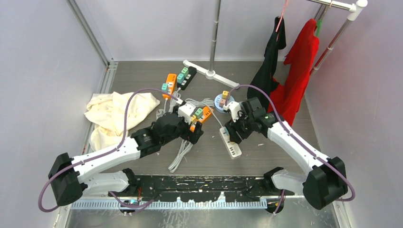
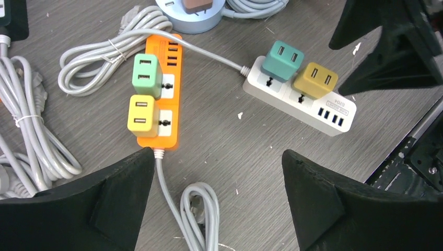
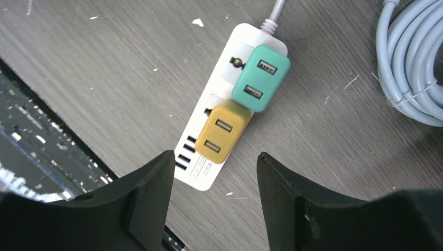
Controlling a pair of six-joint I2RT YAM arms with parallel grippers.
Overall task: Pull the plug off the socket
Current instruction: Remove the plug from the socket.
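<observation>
A white power strip (image 3: pixel 242 36) lies on the grey table with a teal plug (image 3: pixel 260 78) and a mustard plug (image 3: pixel 222 133) seated in it. My right gripper (image 3: pixel 216 162) hovers open over the strip's USB end, with nothing between its fingers. In the left wrist view the same strip (image 2: pixel 277 97) lies at the right. An orange strip (image 2: pixel 170 57) there carries a green plug (image 2: pixel 146 76) and a yellow plug (image 2: pixel 142 115). My left gripper (image 2: pixel 218 157) is wide open above bare table and a loop of grey cable (image 2: pixel 198 209), holding nothing.
A second orange strip (image 1: pixel 169 84) and a black strip (image 1: pixel 187 76) lie further back. A round blue socket hub (image 1: pixel 222 100) sits centre. A cream cloth (image 1: pixel 114 111) lies left. Red and black garments (image 1: pixel 299 71) hang at the right. Cable bundles (image 1: pixel 183 152) lie near centre.
</observation>
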